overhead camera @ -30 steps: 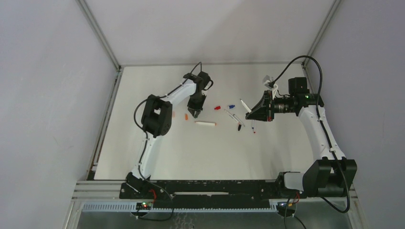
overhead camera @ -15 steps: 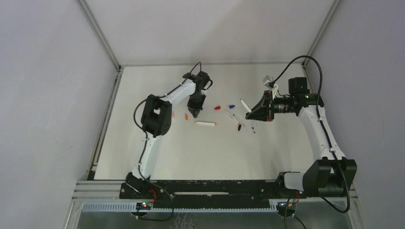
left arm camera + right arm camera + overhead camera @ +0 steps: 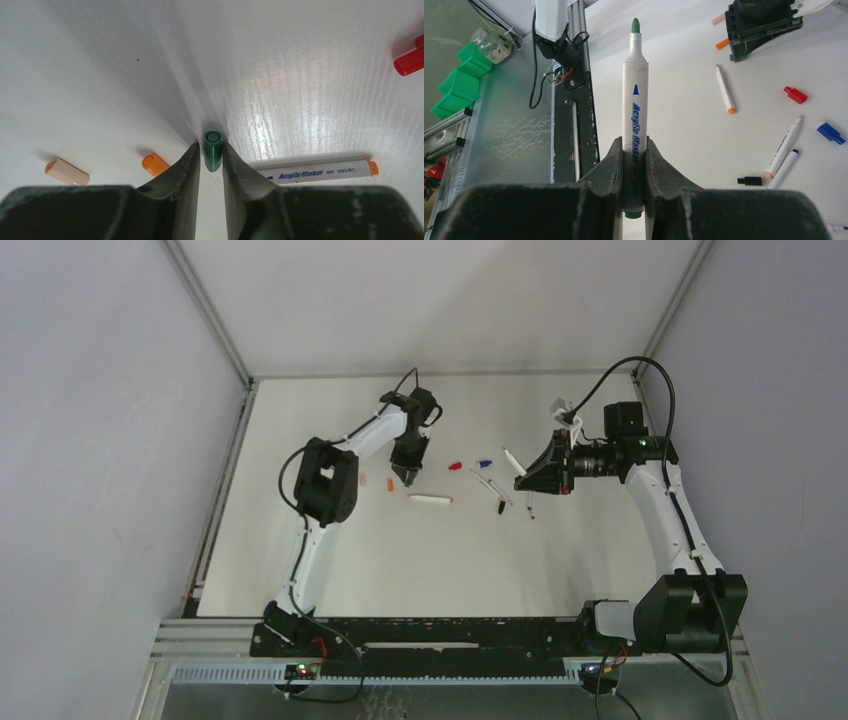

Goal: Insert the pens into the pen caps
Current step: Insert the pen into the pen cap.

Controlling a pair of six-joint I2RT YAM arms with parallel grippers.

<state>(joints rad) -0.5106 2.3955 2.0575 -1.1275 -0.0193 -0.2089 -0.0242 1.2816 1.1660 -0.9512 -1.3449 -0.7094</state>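
Lying on the white tabletop [image 3: 300, 75] is a slim white plastic marker pen with an orange tip [image 3: 320, 172]. Its barrel reads "Acrylic Marker" in blue, with a small "deli" mark beside it.

Just beyond it the left gripper [image 3: 210, 155] reaches down to the table, its two dark fingers flanking a stubby green plastic cap [image 3: 213, 142]. The cap lies on the surface with its round end pointing away from the wrist. The fingers sit tight against its sides, but I cannot tell whether they are actually pinching it or only bracketing it. A small orange cap [image 3: 155, 164] lies just beside the left finger.

Across from it, raised off the table, the right gripper [image 3: 634, 150] is clamped on a white-barrelled marker pen with a green tip [image 3: 635, 100]. It grips low on the barrel near the green tail plug, so the tip end sticks out free. The same "Acrylic Marker" lettering runs along this pen.

Farther back lie a red cap [image 3: 795, 94] and a blue cap [image 3: 830, 133].

These look like light, stiff, smooth plastic pieces, round enough to roll or squirt out of a pinch. I would hold the cap across its middle with the mouth left clear, and hold the pen well behind its tip.
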